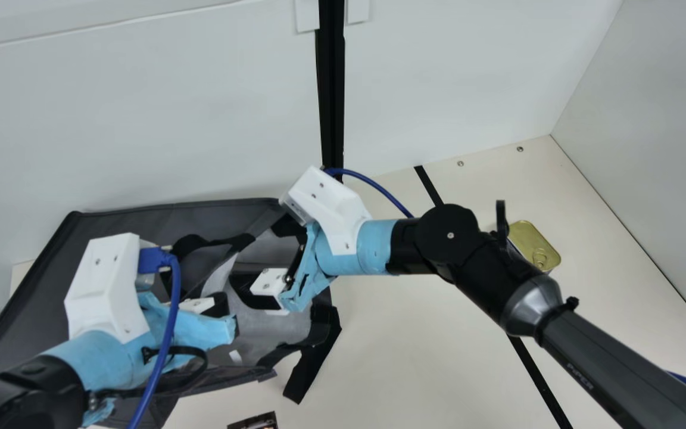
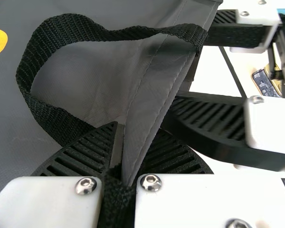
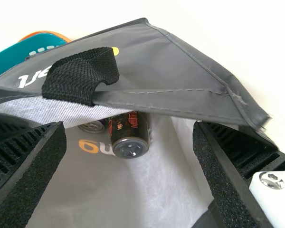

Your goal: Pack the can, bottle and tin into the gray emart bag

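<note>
"Where's the tin [image 1: 535, 239]?"

"On the table [image 1: 414, 357], off right. Left gripper [image 1: 219, 308] is pinching the bag [image 1: 27, 310] by its edge; right gripper [image 1: 245, 291] gapes at its mouth, two round containers [image 3: 131, 135] inside."

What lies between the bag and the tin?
In the main view, table with a black stripe lies between the bag and the tin; the right arm crosses above it.
</note>
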Available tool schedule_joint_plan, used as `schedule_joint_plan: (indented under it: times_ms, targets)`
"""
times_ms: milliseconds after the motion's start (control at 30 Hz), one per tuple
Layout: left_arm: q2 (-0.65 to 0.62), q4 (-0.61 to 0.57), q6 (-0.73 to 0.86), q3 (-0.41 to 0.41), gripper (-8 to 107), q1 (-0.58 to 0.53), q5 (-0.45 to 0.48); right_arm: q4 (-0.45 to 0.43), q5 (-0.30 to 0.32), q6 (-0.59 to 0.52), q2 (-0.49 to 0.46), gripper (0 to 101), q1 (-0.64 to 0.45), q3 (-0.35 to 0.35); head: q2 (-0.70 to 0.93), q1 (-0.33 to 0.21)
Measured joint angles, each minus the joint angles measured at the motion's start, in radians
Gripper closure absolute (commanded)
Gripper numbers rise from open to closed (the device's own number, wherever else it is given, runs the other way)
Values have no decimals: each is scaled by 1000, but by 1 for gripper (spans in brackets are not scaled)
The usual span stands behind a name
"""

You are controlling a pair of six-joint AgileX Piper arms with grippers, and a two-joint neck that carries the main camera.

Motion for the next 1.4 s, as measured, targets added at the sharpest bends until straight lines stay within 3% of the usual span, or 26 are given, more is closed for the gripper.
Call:
schedule_joint_plan:
  times_ms: [700,1400]
  targets:
    - [0,0,0,0,89,0,0,-42,38,19,-126,10,-127,56,2,0]
    - [0,0,0,0,89,0,0,-246,-42,211,-296,10,-188,120,0,0]
